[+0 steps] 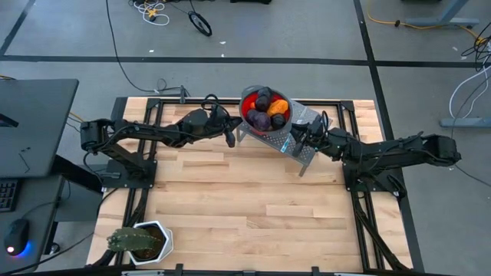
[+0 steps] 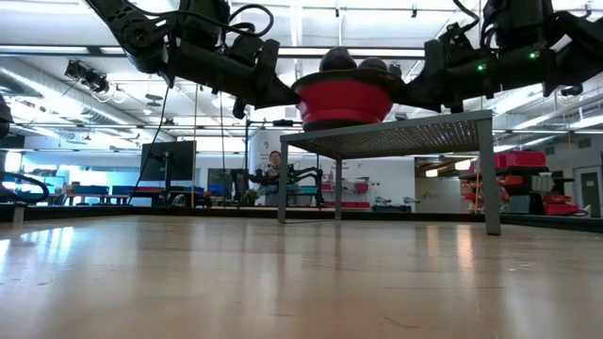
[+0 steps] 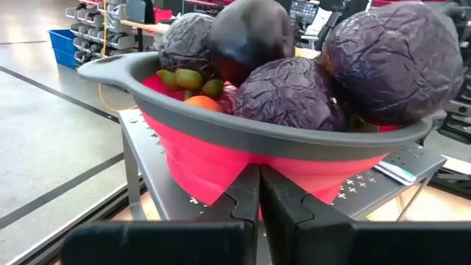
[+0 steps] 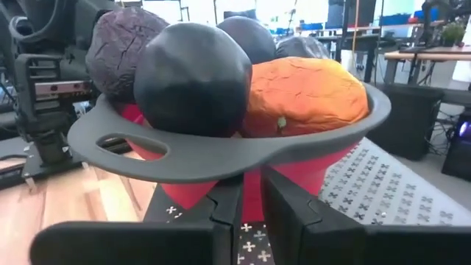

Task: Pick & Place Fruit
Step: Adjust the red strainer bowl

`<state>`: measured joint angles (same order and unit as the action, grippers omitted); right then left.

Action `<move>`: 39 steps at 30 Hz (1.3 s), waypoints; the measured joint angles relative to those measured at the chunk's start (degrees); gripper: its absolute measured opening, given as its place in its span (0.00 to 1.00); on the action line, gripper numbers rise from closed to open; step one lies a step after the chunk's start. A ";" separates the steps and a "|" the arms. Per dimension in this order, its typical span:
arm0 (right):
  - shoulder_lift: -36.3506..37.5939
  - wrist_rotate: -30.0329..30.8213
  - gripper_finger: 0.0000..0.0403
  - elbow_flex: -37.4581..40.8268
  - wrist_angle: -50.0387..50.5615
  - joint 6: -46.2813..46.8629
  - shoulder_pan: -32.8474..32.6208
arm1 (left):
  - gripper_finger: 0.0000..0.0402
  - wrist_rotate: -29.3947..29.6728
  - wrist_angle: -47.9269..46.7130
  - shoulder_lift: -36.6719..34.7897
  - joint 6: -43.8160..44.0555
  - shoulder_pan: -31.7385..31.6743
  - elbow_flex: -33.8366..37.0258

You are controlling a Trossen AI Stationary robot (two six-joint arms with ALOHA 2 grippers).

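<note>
1. The fruit (image 1: 265,110) is heaped in a red collapsible bowl (image 3: 221,158) with a grey rim, set on a perforated metal stand (image 2: 396,139) near the table's far edge.
2. Wrinkled dark purple pieces (image 3: 390,62) lie on top.
3. A crinkled orange piece (image 4: 305,96) leans against the rim.
4. Small olive-green pieces (image 3: 188,79) sit lower.

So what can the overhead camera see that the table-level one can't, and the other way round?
Only the overhead view shows the spiky potted plant at the table's near corner, and an orange fruit among purple ones in the bowl. Only the table-level view shows a person seated far behind. Both show the red bowl on the perforated metal stand, with an arm on each side.
</note>
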<state>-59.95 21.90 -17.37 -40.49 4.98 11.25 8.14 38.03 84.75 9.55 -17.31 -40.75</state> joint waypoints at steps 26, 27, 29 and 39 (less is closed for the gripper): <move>2.76 1.00 0.13 -0.04 -3.87 -3.94 5.33 | 0.02 -0.28 -1.06 0.02 -0.34 1.94 0.00; 2.76 1.00 0.13 -0.04 -3.87 -3.94 5.59 | 0.03 -0.28 -1.06 0.02 -0.34 1.94 0.00; 2.76 1.00 0.13 -0.04 -3.85 -3.96 6.10 | 0.03 -0.28 -1.04 0.02 -0.32 1.94 0.00; 4.74 2.13 0.13 -0.11 -0.55 -5.52 10.53 | 0.03 -2.79 -1.23 0.02 -0.18 2.89 0.00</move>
<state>-55.21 24.03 -17.47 -41.04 -0.55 21.77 5.35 36.80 84.77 9.37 -14.43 -40.75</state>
